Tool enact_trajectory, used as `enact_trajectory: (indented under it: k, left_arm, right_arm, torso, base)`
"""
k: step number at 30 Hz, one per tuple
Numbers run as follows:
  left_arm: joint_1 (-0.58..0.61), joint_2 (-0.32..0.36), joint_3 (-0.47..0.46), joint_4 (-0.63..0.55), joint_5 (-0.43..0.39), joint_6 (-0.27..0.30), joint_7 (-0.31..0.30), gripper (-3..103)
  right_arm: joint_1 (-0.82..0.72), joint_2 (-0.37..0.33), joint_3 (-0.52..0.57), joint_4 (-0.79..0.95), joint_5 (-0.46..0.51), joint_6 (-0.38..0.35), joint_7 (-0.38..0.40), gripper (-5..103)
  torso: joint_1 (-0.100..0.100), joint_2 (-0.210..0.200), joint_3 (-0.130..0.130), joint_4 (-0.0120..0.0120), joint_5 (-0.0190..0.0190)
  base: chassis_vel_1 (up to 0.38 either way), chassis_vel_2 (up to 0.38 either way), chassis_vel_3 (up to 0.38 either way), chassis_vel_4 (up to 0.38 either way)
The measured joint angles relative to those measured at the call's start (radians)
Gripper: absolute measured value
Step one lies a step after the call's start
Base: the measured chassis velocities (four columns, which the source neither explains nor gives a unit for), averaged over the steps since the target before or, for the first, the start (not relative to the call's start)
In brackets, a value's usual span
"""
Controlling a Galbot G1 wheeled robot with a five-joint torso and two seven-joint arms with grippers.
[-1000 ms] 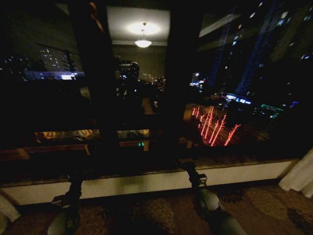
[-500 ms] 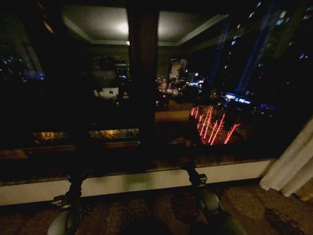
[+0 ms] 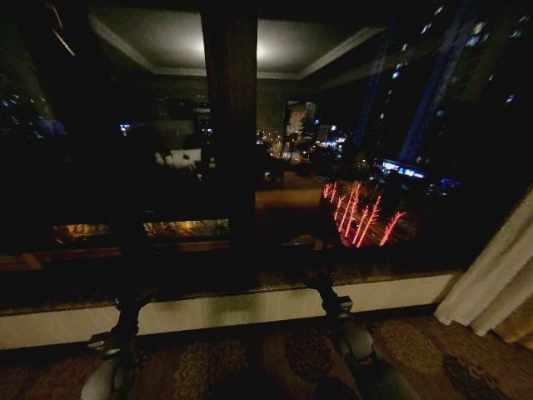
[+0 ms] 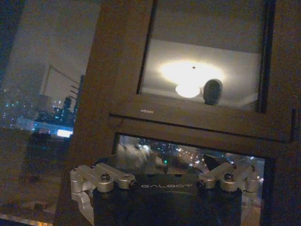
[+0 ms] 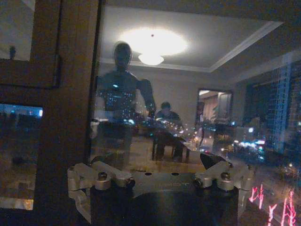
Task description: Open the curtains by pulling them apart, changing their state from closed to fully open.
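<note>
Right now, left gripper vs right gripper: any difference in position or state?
Left gripper sits low at the head view's left; right gripper sits nearer centre, slightly higher. Left faces a dark window frame; right faces glass reflecting the room. Both are open, holding nothing, away from the curtain.

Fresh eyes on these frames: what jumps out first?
The dark night window, with red light streaks glowing right of centre, and the ceiling lamp's reflection bright in the glass. A cream curtain hangs at the far right edge, already pulled aside. Both arms sit low before the sill: left hand, right hand, nothing between their fingers.
</note>
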Motion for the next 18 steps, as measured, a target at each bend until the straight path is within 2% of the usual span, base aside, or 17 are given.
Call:
enact_trajectory:
  k: [2, 8, 18]
  left_arm:
    - [0.000, 0.000, 0.000, 0.000, 0.000, 0.000, 0.000, 100]
    - [0.000, 0.000, 0.001, 0.000, 0.000, 0.000, 0.000, 100]
    - [0.000, 0.000, 0.001, 0.000, 0.000, 0.000, 0.001, 100]
  right_arm:
    - [0.000, 0.000, 0.000, 0.000, 0.000, 0.000, 0.000, 100]
    - [0.000, 0.000, 0.000, 0.000, 0.000, 0.000, 0.000, 100]
    - [0.000, 0.000, 0.000, 0.000, 0.000, 0.000, 0.000, 100]
  torso:
    - [0.000, 0.000, 0.000, -0.0003, 0.0009]
    - [0.000, 0.000, 0.000, -0.0002, 0.0003]
    - [-0.001, 0.000, 0.000, -0.0004, 0.0005]
  base:
    - [-0.017, -0.070, 0.013, 0.059]
    - [0.001, -0.161, 0.008, 0.179]
    - [0.041, -0.350, -0.059, 0.357]
